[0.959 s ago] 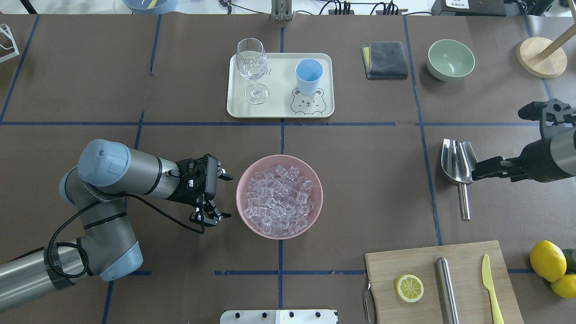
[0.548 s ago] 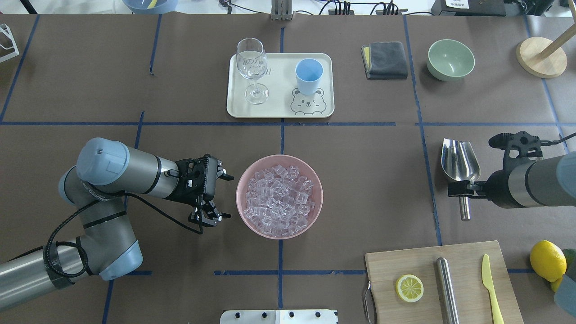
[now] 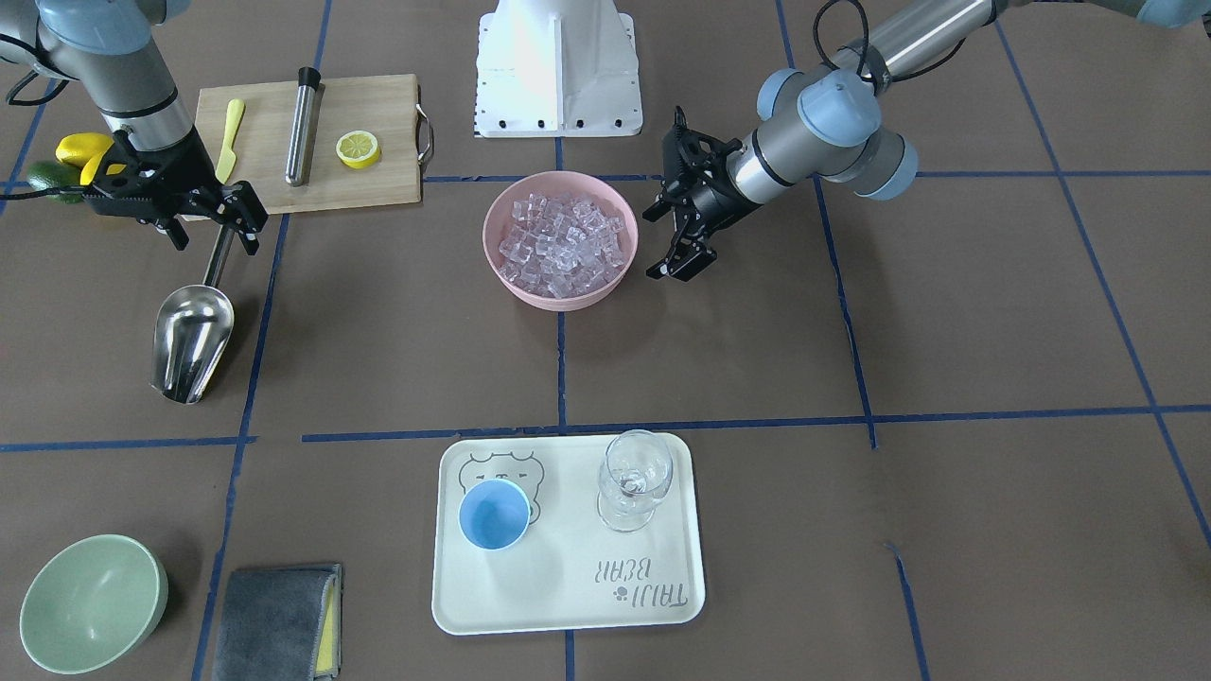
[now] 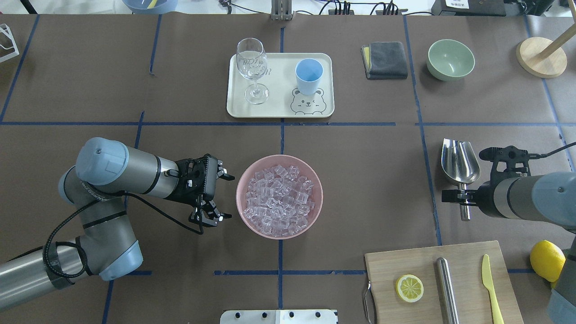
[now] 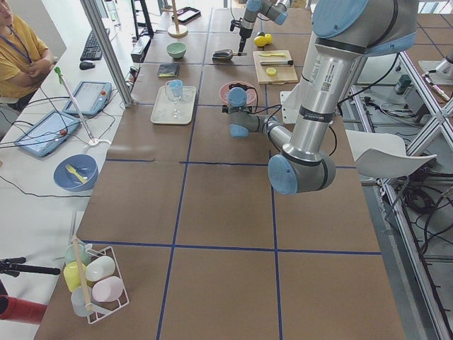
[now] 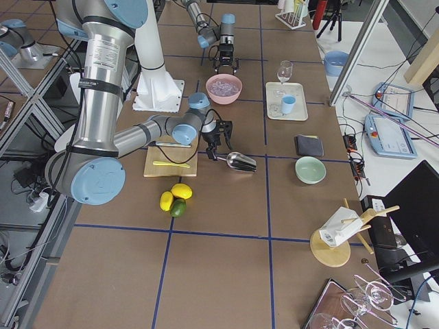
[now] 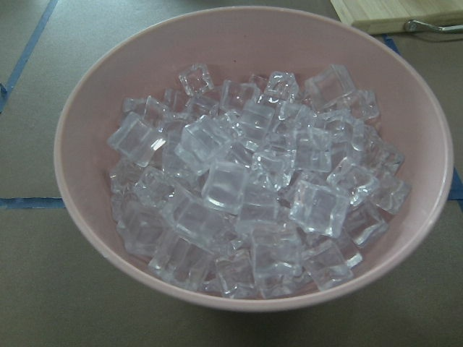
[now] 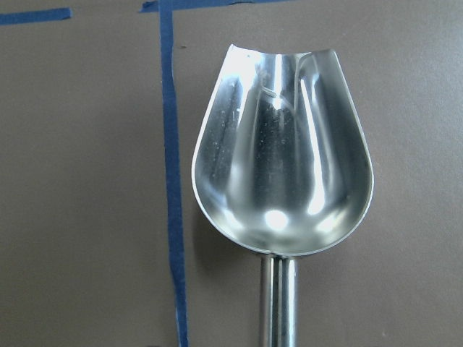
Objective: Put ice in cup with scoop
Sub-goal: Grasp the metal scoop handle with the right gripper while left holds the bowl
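Note:
The ice [image 4: 279, 200] is heaped in a pink bowl [image 4: 240, 189] at mid-table and fills the left wrist view [image 7: 253, 188]. My left gripper [image 4: 230, 197] hangs open just left of the bowl, its jaws facing the rim and holding nothing. The light-blue cup [image 4: 309, 75] stands upright on the cream tray [image 4: 279, 110] at the far side. The steel scoop [image 4: 459, 159] lies flat on the table at the right, blade away from me. My right gripper [image 3: 216, 232] points down, open, above the scoop's handle [image 3: 219, 260]. The right wrist view shows the blade [image 8: 282, 166] from above.
A stemmed glass [image 4: 253, 67] shares the tray. A grey cloth [image 4: 384, 59] and green bowl [image 4: 450, 58] sit far right. A cutting board [image 4: 468, 261] with lemon slice, steel cylinder [image 4: 447, 288] and yellow knife lies near right, beside lemons [image 4: 545, 258].
My right arm has swung in from beside the scoop's blade toward me, the wrist turning downward over the handle. The left arm has stayed put.

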Controlling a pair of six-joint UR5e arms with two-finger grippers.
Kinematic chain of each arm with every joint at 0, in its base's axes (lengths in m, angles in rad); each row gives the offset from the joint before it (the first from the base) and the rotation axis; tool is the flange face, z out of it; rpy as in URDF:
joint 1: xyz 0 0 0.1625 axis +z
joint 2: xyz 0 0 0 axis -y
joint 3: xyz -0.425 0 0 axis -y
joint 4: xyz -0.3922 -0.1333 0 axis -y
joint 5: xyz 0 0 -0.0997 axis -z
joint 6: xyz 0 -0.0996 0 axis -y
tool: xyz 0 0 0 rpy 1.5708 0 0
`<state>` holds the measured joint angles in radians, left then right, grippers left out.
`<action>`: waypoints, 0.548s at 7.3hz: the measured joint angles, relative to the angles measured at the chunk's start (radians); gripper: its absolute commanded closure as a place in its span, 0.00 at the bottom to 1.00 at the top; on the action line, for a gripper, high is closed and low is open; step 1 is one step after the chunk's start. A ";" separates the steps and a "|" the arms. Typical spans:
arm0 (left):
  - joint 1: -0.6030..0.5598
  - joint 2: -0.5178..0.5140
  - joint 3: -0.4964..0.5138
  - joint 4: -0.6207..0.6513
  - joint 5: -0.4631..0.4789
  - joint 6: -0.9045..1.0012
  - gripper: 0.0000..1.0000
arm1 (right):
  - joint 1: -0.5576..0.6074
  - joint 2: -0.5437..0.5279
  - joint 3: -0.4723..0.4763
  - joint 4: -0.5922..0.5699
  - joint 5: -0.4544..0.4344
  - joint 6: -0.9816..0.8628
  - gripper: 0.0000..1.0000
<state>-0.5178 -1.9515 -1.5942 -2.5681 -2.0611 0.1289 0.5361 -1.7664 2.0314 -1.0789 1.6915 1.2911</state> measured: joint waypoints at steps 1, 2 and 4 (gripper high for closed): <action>-0.001 0.000 -0.004 0.001 0.000 0.000 0.00 | -0.012 0.000 -0.025 0.025 -0.008 0.000 0.11; -0.001 0.001 -0.006 0.001 0.000 0.000 0.00 | -0.023 0.003 -0.043 0.036 -0.010 0.000 0.34; -0.001 0.002 -0.007 0.002 -0.001 0.000 0.00 | -0.034 0.003 -0.053 0.041 -0.012 0.000 0.95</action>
<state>-0.5191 -1.9494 -1.6014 -2.5664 -2.0617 0.1289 0.5022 -1.7639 1.9785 -1.0379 1.6798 1.2906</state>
